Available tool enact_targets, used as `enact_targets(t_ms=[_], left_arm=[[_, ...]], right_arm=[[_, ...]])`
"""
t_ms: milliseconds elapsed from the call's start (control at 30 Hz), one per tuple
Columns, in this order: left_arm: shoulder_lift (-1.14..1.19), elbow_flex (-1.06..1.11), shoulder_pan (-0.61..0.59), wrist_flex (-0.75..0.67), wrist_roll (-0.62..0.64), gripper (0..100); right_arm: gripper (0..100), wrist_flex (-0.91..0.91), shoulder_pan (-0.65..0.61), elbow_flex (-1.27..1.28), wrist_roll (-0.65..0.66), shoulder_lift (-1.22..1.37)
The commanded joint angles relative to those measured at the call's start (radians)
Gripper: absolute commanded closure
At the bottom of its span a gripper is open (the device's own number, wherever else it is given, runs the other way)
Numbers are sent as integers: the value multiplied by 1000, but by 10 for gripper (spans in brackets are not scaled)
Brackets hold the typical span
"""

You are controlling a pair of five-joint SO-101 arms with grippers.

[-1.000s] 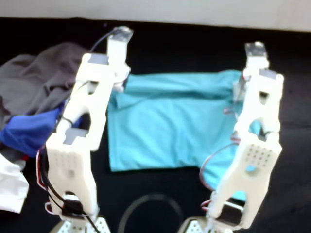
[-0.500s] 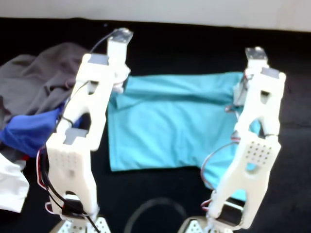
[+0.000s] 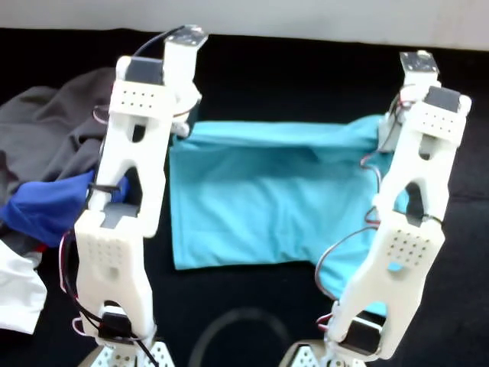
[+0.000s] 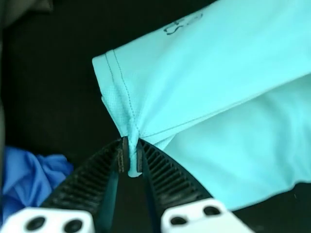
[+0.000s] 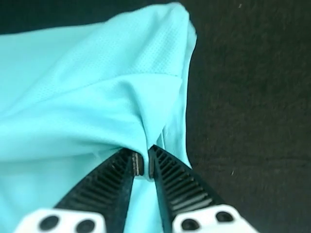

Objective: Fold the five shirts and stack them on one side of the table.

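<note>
Teal shirt [image 3: 260, 199] in the middle of the black tabletop [image 3: 306, 84], between the two arms, with its near part lying flat and its far edge drawn taut from one far corner to the other. Doubled band of cloth along that far edge.

Left fingers [image 4: 99, 172] clenched on a small pinch of the teal shirt at the far corner beside the heap, stitched hem bunched right at the tips. Right fingers [image 5: 114, 182] likewise clamped tight on a pucker of the same shirt at the opposite far corner, with folds fanning out from the grip.

Small dark outline print [image 4: 182, 23] on the teal cloth in the left wrist view, too small to read. No other writing legible.

Heap of loose garments at the left end of the tabletop: grey shirt [image 3: 53, 130] farthest back, blue shirt [image 3: 46, 206] crumpled just beside the left arm, white shirt [image 3: 15, 294] nearest, at the edge. Heap close to the teal shirt's side, whether touching impossible to tell behind the arm.
</note>
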Motion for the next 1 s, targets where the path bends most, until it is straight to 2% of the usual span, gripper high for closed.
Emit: enact_targets(t_ms=[0,267,400,500,667,833,967], left_arm=[[-13,-50,28,106,2,992],[-96,180,65,107,3,992],[-232,320,110,107,3,992],[-314,432,119,104,3,992],[-418,648,114,6,3,992],[-501,835,127,-86,0,992],[-542,935,130,-121,0,992]], right_arm=[[993,65,18,-42,-2,-76],[993,165,67,-35,2,-74],[993,171,120,15,83,-91],[993,170,176,151,137,-139],[993,166,248,395,238,-277],[993,151,266,611,313,-447],[993,81,259,823,316,-593]])
